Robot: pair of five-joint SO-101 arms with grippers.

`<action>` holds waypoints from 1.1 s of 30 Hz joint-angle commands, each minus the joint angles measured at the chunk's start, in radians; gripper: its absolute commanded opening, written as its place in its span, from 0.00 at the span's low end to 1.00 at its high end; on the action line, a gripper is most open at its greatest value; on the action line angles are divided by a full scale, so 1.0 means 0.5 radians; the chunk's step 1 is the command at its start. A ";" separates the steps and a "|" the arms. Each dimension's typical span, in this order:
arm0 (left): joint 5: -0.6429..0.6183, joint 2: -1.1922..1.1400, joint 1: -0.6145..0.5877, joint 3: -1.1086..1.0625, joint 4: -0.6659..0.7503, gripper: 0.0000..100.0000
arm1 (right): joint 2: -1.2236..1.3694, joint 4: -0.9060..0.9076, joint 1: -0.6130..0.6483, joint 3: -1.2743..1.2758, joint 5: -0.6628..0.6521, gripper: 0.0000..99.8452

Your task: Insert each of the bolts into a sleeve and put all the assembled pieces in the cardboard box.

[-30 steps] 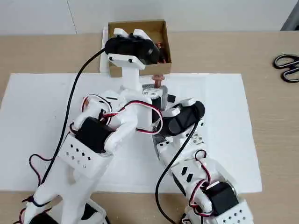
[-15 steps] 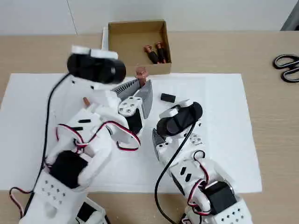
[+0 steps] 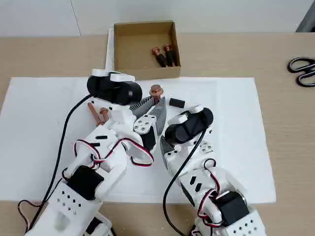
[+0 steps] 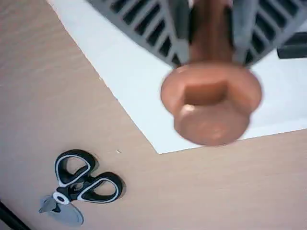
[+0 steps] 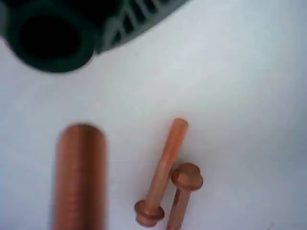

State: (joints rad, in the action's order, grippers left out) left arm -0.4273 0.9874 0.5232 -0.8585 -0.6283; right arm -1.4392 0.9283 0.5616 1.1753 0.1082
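Jaws, left gripper: clamped on bolt, upright, head up.
Jaws, right gripper: holding sleeve.
Bolt: coppery, flanged head.
Sleeve: black, hollow round tube.

We see the bolt as copper-toned metal, satin rather than polished, with a soft sheen on its flanged head. The jaws around it are grey ribbed matt plastic. The two loose bolts share that finish. The sleeve looks matt black. The cardboard box is raw brown card, the sheet smooth white paper, and the worktop pale matt wood-grain. The scissors have glossy black handles.
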 commanded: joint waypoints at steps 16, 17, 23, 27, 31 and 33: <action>0.003 0.052 0.071 0.051 -0.034 0.01 | -0.020 -0.112 0.081 -0.009 0.025 0.00; 0.003 0.052 0.071 0.051 -0.034 0.01 | -0.020 -0.112 0.081 -0.009 0.025 0.00; 0.003 0.052 0.101 0.054 -0.126 0.01 | -0.026 -0.118 0.084 -0.009 0.021 0.00; 0.003 0.055 0.104 0.054 -0.144 0.01 | -0.029 -0.140 0.084 -0.009 0.018 0.00; 0.003 0.055 0.104 0.054 -0.144 0.01 | -0.029 -0.137 0.084 -0.009 0.018 0.00; 0.003 0.055 0.104 0.051 -0.147 0.01 | -0.029 -0.137 0.084 -0.009 0.018 0.00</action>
State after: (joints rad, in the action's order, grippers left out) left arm -0.4273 0.9874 0.5754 -0.8585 -0.6989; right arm -1.4392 0.8838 0.5999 1.1753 0.1082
